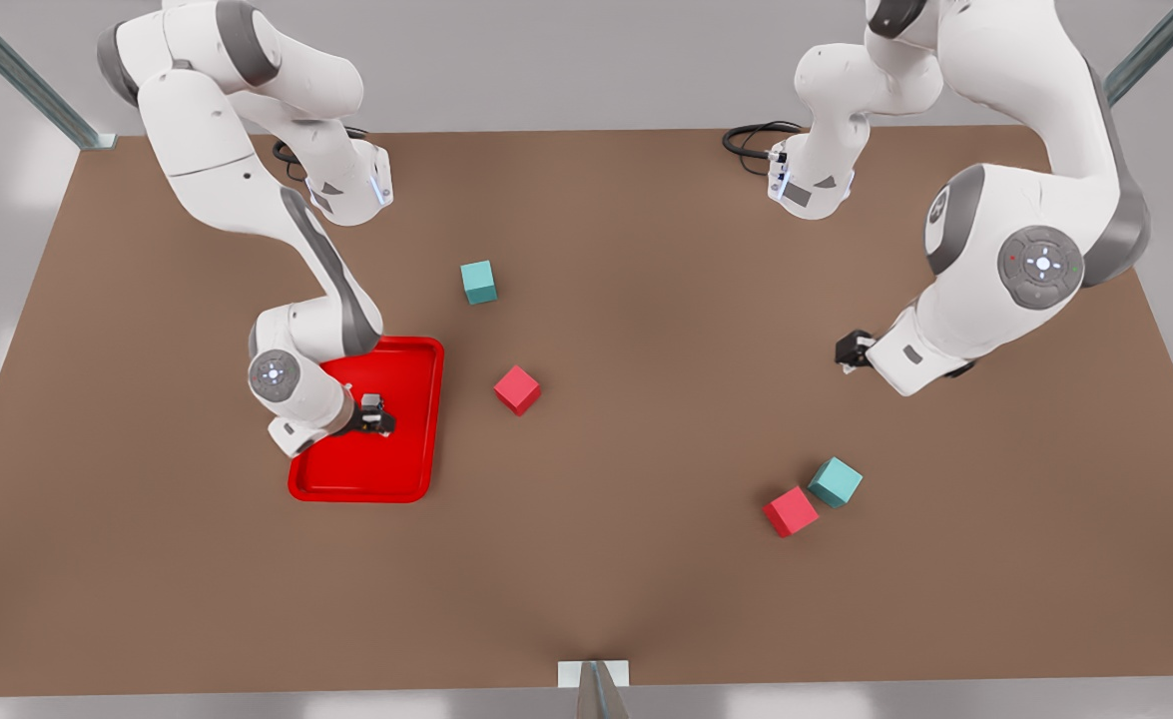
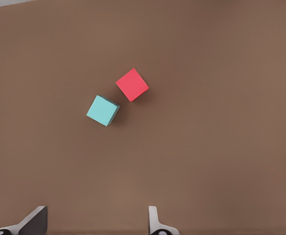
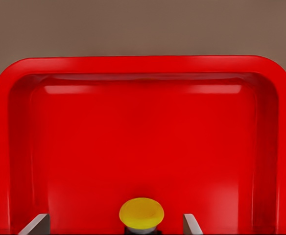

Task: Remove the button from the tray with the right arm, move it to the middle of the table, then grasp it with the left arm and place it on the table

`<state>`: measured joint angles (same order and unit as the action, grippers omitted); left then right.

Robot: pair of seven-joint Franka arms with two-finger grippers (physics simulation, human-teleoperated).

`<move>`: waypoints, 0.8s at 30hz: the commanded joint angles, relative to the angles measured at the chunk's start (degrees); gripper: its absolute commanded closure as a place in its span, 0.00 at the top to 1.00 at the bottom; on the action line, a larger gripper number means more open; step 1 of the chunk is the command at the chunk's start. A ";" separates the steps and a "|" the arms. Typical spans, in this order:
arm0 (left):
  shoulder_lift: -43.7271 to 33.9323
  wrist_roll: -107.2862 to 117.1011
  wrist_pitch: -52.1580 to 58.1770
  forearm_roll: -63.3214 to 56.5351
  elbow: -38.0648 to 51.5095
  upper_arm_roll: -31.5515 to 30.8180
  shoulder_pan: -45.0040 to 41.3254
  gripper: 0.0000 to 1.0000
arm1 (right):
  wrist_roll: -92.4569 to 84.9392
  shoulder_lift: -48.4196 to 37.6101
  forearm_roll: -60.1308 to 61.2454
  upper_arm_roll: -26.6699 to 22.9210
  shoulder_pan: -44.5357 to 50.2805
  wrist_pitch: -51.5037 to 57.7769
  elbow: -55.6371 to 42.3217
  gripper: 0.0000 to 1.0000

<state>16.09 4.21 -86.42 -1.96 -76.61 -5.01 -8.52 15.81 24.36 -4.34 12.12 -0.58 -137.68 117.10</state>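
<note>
Matte brown table [image 1: 646, 559] carries a glossy red tray [image 3: 15, 147] where the right gripper [image 3: 116, 227], fingers apart, straddles the yellow-capped button [image 3: 141, 214], while the left gripper [image 2: 96, 223] waits spread above bare tabletop.

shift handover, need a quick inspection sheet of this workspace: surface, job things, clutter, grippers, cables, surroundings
surface: brown table, flat, no spills seen
job's things: red tray on the front view's left; button with yellow cap inside it
clutter: teal cube and red cube near the tray; a second red cube and teal cube as a close pair on the front view's right
grippers: right gripper low in the tray, fingers open either side of the button; left gripper waits above the table near the cube pair, open, empty
cables: black cable loops by the arm bases
surroundings: metal frame posts at the table corners
</note>
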 commanded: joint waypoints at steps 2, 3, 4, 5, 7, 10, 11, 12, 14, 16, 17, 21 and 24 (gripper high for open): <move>0.17 0.19 -0.24 0.02 0.06 -0.08 -0.01 1.00 | 6.42 -0.28 -1.90 0.01 0.49 8.57 -0.12 1.00; 0.17 0.19 -0.15 0.02 0.06 0.00 -0.10 1.00 | 6.25 -0.28 -1.90 0.01 0.49 10.06 0.06 1.00; 0.17 0.19 -0.15 0.02 0.06 0.00 -0.62 1.00 | 6.25 -0.90 -1.90 0.10 0.49 10.68 1.11 1.00; 0.26 0.19 -0.15 0.02 0.06 0.00 -0.71 1.00 | 6.25 -1.86 -1.90 0.19 0.49 10.07 3.39 1.00; 0.61 0.10 -0.24 -0.15 0.06 0.00 -0.80 1.00 | 6.86 -2.83 -1.90 0.19 0.32 8.92 6.38 1.00; 0.70 0.10 -0.24 -0.24 0.06 0.00 -0.80 1.00 | 10.10 -3.18 -1.73 0.19 -0.39 5.32 9.73 1.00; 0.70 0.10 -0.24 -0.24 0.06 0.00 -0.80 1.00 | 10.55 -2.83 -1.73 0.19 -0.47 5.14 9.46 1.00; 0.70 0.10 -0.24 -0.24 0.06 0.00 -0.80 1.00 | 10.38 -2.74 -1.73 0.19 -1.26 4.27 9.37 1.00; 0.70 0.10 -0.24 -0.24 0.06 0.00 -0.80 1.00 | 10.11 -2.66 -1.82 0.19 -0.39 3.47 8.32 1.00; 0.78 0.10 -0.24 -0.24 0.06 0.00 -0.80 1.00 | 9.76 -2.57 -1.73 0.28 0.23 1.80 8.32 1.00; 0.96 0.10 -0.33 -0.24 0.06 0.00 -0.80 1.00 | 9.59 -2.57 -1.73 0.36 0.32 1.80 8.41 1.00; 0.96 0.10 -0.41 -0.24 0.06 0.00 -0.80 1.00 | 9.32 0.07 -1.73 0.36 -0.12 -2.24 8.41 1.00; 0.96 0.10 -0.41 -0.24 0.06 0.00 -0.80 1.00 | 10.11 1.12 -1.64 0.36 -0.21 -3.03 8.41 1.00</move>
<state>17.12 4.28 -86.80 -2.16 -76.58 -5.00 -9.32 22.79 25.32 -6.10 12.47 -0.75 -138.01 125.53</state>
